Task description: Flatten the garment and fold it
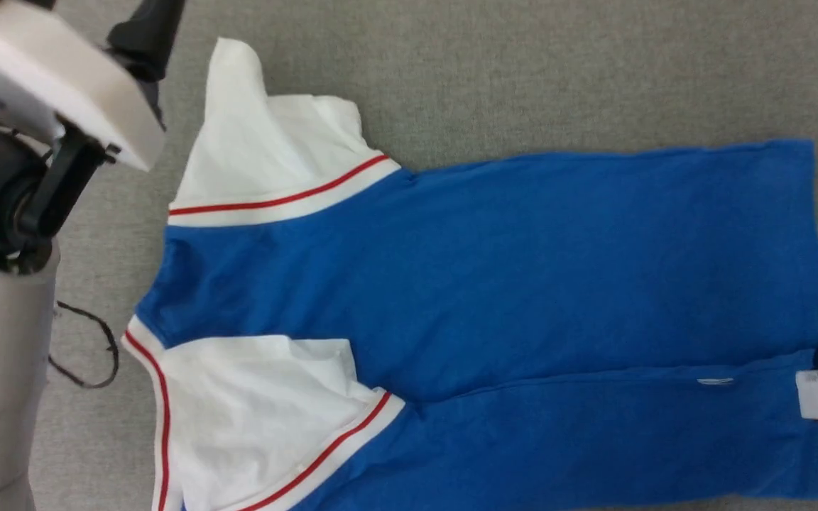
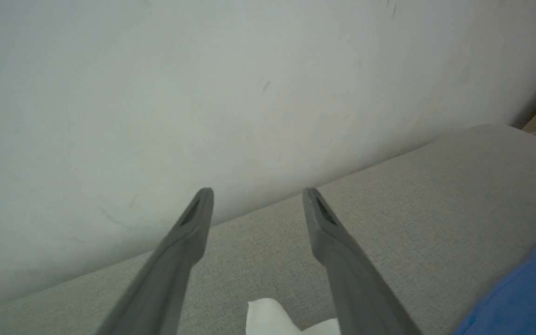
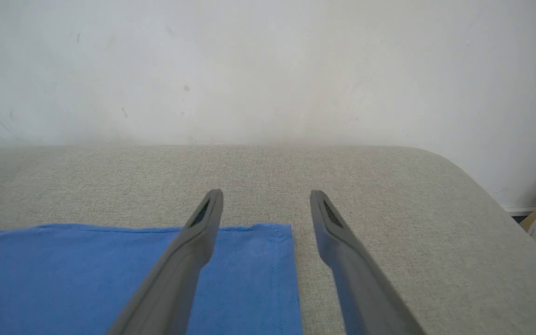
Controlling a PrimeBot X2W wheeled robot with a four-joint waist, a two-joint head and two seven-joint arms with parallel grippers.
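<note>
Left gripper [image 2: 256, 200], with two long dark fingers, hangs above the sleeve end of the garment, fingers spread apart and empty. The right gripper [image 3: 265, 200] is likewise parted and empty at the hem end, one finger over the garment's far hem corner and the other over bare surface just beside it. A pale, scuffed wall [image 3: 268, 70] stands beyond the garment's far side. The grey woven fabric surface [image 1: 522, 71] carries the royal-blue jersey garment [image 1: 487, 284], which lies flat and sideways, sleeves toward the robot's left and hem toward its right. A lengthwise edge of blue cloth crosses its near part. Both white short sleeves with red stripe trim, far [image 1: 260, 149] and near [image 1: 253, 404], lie on the garment's left end. A thin black cord loop [image 1: 89, 348] lies just beside the garment's neck end. A small white tag [image 1: 714, 382] sits near its hem.
</note>
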